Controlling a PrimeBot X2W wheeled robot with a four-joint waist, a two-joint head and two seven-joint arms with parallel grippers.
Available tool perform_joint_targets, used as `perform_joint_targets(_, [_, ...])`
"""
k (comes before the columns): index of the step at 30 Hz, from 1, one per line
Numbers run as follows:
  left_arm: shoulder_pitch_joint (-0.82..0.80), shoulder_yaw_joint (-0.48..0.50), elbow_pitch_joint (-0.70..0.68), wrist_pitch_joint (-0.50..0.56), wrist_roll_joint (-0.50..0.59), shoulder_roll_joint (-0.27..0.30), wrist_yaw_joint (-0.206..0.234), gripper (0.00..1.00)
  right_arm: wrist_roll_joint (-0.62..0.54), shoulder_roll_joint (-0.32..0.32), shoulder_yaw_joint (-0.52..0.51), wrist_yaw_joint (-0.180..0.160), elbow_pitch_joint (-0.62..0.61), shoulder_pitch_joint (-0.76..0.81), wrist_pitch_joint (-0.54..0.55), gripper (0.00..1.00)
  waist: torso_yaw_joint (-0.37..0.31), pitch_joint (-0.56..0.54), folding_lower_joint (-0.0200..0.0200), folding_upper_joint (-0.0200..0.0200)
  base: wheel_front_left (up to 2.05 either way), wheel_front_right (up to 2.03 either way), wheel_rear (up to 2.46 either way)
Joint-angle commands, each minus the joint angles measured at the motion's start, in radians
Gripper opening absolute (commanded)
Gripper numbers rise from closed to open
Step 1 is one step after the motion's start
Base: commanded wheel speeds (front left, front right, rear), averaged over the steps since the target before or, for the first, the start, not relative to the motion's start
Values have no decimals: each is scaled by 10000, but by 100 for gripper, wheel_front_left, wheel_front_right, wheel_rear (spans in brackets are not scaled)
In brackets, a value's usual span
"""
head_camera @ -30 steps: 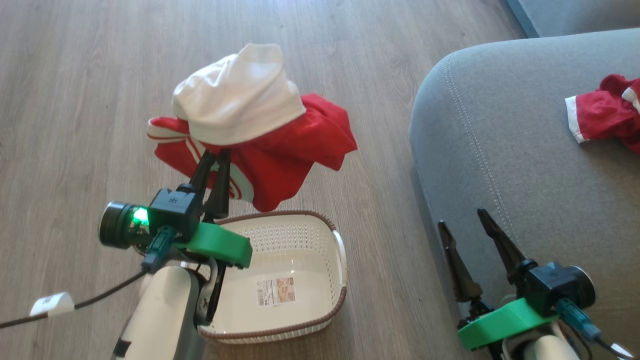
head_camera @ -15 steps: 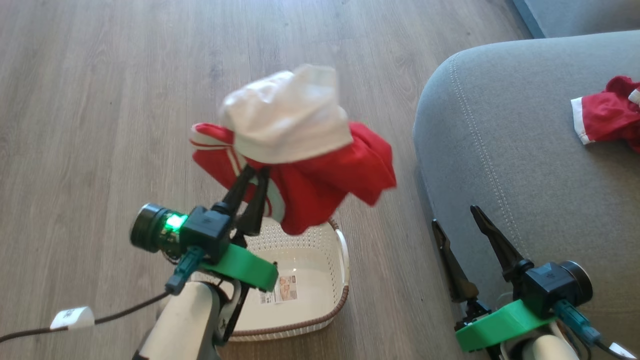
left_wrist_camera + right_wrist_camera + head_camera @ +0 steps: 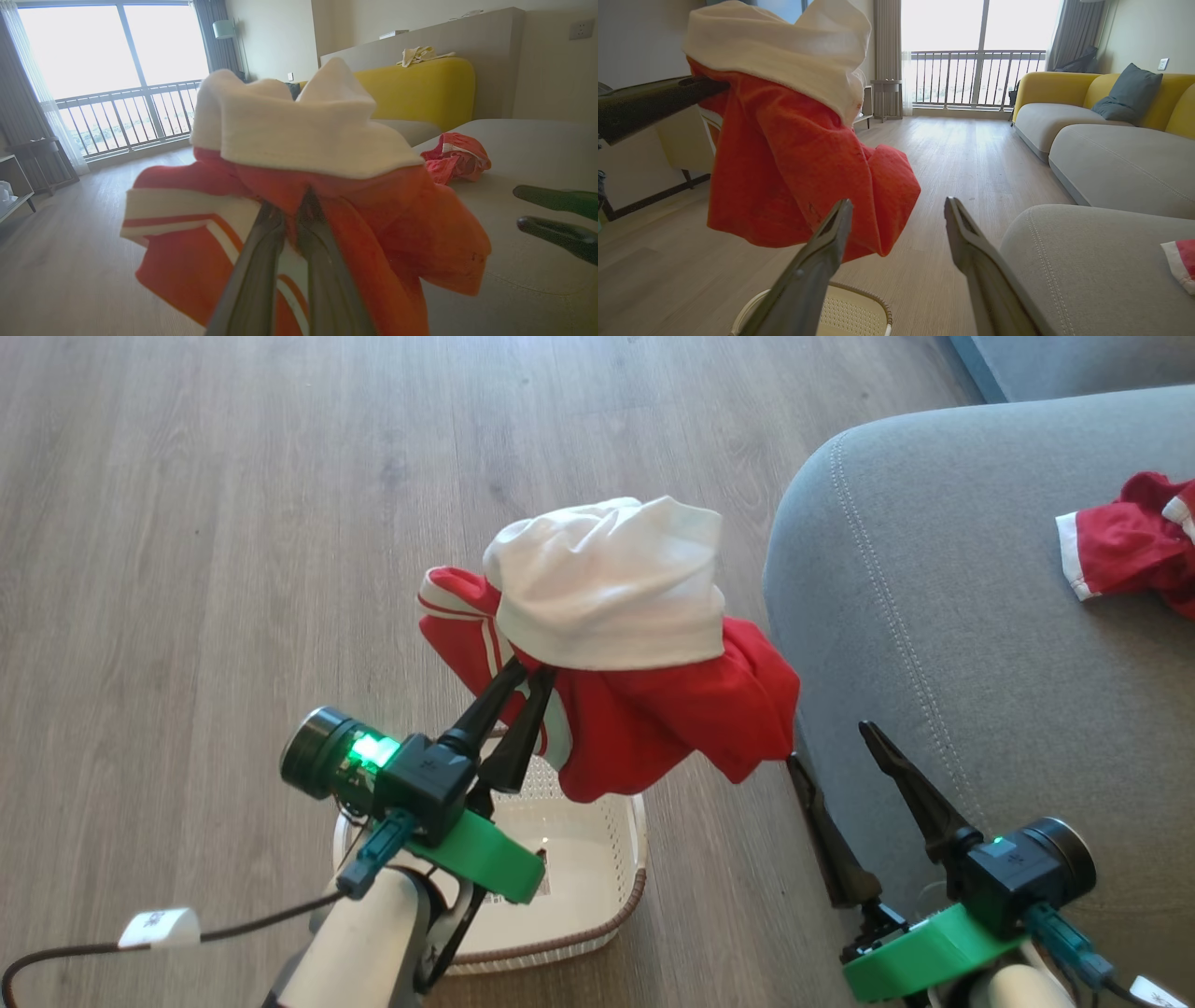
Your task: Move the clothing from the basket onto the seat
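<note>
Pinched tight in the left gripper: the clothing, a red striped piece with a white cloth draped on top. Swung rightward over the last second, from above the floor beyond the basket to just beside the seat, red hem now near the grey edge, not yet over the cushion. Hanging clear above the basket's far end. Spread wide and empty, low at the seat's front: the right gripper, shifted slightly left. Lying on the seat, same place as before: another red garment.
</note>
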Motion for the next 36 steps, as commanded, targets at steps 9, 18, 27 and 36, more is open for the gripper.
perform_joint_targets(9, [-211,56,-461,-126,207,50,-299,0,-4,-255,464,69,-438,-201,4,100,-22,5,1,0,0,0,0])
perform_joint_targets(18, [-257,-340,-413,-126,335,160,-461,0,27,-548,993,69,-535,-358,4,100,26,42,1,0,0,0,0])
perform_joint_targets(27, [-334,-1008,-422,-126,447,299,-542,0,-130,-654,1179,69,-399,-521,4,100,87,9,1,0,0,0,0])
perform_joint_targets(36, [-455,-2089,-399,-126,404,374,-599,0,-361,-730,1545,69,-68,-789,4,100,229,-5,1,0,0,0,0])
